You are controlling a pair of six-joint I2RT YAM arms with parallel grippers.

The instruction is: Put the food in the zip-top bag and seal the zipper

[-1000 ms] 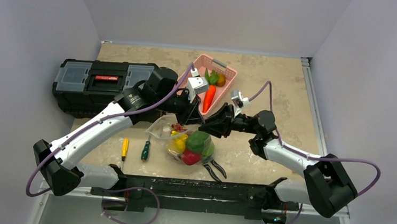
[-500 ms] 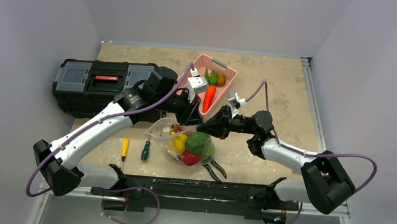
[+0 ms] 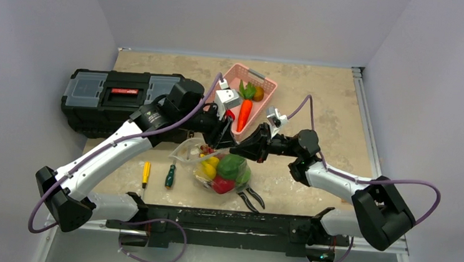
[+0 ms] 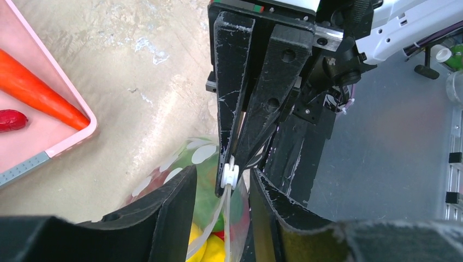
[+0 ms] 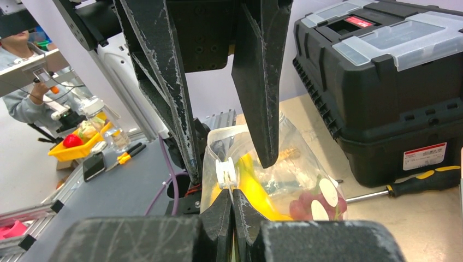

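The left arm (image 3: 105, 155) and right arm (image 3: 338, 179) are each showing white link shells between black joint housings, with a purple cable (image 3: 438, 197) looping alongside. The left gripper (image 5: 231, 169) is presenting tapered black fingers (image 5: 164, 82) streaked with whitish scuffs. The right gripper (image 4: 229, 183) is showing round screw holes in its black fingers and a red-and-green strip at their base. A white camera housing (image 3: 227, 99) is capping each wrist.

A black toolbox (image 3: 116, 100) sits at the left of the beige table (image 3: 325, 101). To the toolbox's right, toward the far edge, stands a pink basket (image 3: 266, 83). In front of the toolbox lie a yellow screwdriver (image 3: 145, 174) and a green screwdriver (image 3: 169, 176), side by side. Farther right lie black pliers (image 3: 250, 198).
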